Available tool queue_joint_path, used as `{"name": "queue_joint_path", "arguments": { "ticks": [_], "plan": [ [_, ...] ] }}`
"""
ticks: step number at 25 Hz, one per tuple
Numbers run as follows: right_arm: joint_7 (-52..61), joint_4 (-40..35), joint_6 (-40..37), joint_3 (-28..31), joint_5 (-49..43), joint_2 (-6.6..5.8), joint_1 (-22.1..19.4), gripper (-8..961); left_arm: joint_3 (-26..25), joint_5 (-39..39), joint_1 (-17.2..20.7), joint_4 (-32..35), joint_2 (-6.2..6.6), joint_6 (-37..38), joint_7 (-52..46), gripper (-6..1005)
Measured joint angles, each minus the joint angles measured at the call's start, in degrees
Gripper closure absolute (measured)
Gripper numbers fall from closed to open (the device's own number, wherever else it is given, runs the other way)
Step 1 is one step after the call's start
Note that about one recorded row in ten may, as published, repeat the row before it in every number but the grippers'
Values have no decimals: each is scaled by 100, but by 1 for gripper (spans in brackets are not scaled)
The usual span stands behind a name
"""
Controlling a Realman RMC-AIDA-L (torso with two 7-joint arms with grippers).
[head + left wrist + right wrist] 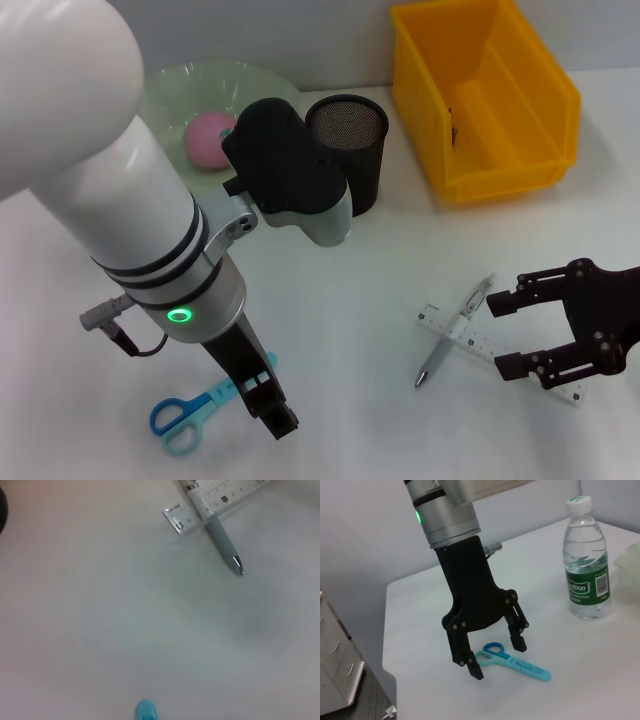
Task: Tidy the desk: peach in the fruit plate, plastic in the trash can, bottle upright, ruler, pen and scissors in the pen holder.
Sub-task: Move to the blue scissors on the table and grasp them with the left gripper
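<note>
The yellow bin [487,95] stands at the desk's far right, the mesh pen holder [351,150] beside it. The left gripper [497,652], fingers apart, straddles the blue scissors [516,662]. The right gripper [512,332], fingers apart, hovers beside the ruler [470,345], on which the pen [455,331] lies crosswise.

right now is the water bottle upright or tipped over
Upright. In the right wrist view the water bottle stands on its base on the white desk, white cap on top, beyond the left gripper over the scissors.
</note>
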Motion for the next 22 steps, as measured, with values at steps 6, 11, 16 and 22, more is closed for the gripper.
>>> {"name": "queue_joint_path", "arguments": {
  "ticks": [6, 11, 16, 22],
  "plan": [
    [28, 30, 4, 1, 1, 1, 2, 209, 120, 165, 34, -167, 0, -266, 75, 186],
    [83, 33, 14, 1, 1, 0, 0, 209, 293, 316, 36, -361, 0, -443, 78, 187],
    [136, 34, 58, 2, 1, 0, -1, 209, 379, 405, 44, -373, 0, -485, 86, 187],
    [166, 33, 63, 0, 1, 0, 9, 210, 382, 450, 48, -416, 0, -494, 96, 187]
  ]
}}
